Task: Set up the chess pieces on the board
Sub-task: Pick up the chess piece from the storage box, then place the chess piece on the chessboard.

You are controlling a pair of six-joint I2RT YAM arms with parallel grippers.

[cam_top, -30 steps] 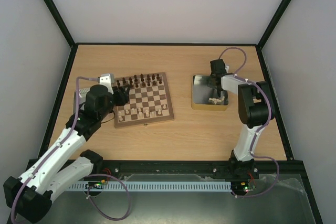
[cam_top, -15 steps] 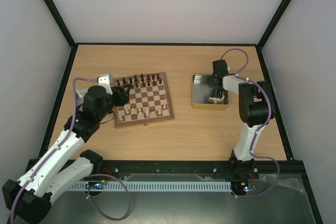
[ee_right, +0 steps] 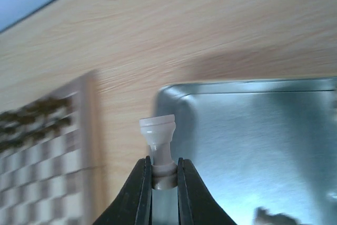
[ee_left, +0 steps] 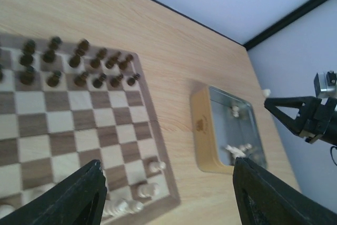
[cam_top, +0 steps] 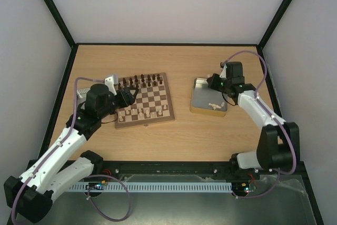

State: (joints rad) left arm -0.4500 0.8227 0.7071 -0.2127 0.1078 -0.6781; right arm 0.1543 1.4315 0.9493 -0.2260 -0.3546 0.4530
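Your right hand is closed to a narrow gap on a pale cream wooden chess piece. It pinches the piece low on its stem, and the flared end stands clear above the fingertips; the view is too close to say which piece it is. In the right wrist view the piece hangs over a rounded corner of the shallow rectangular metal tin, on the side that faces the board. From above, you see the same hand at the far edge of that tin, and a few loose cream pieces lie inside near its front rim.

Your left hand is spread wide and has hold of nothing. Its two dark fingers frame the near right corner of the square wooden chessboard. In the top view this hand sits over the left part of the board.

The dark brown chess pieces fill the two far rows. A partial line of cream chess pieces stands along the near rows, and a few of them show in the left wrist view. The board and the tin rest well apart on the light wooden surface
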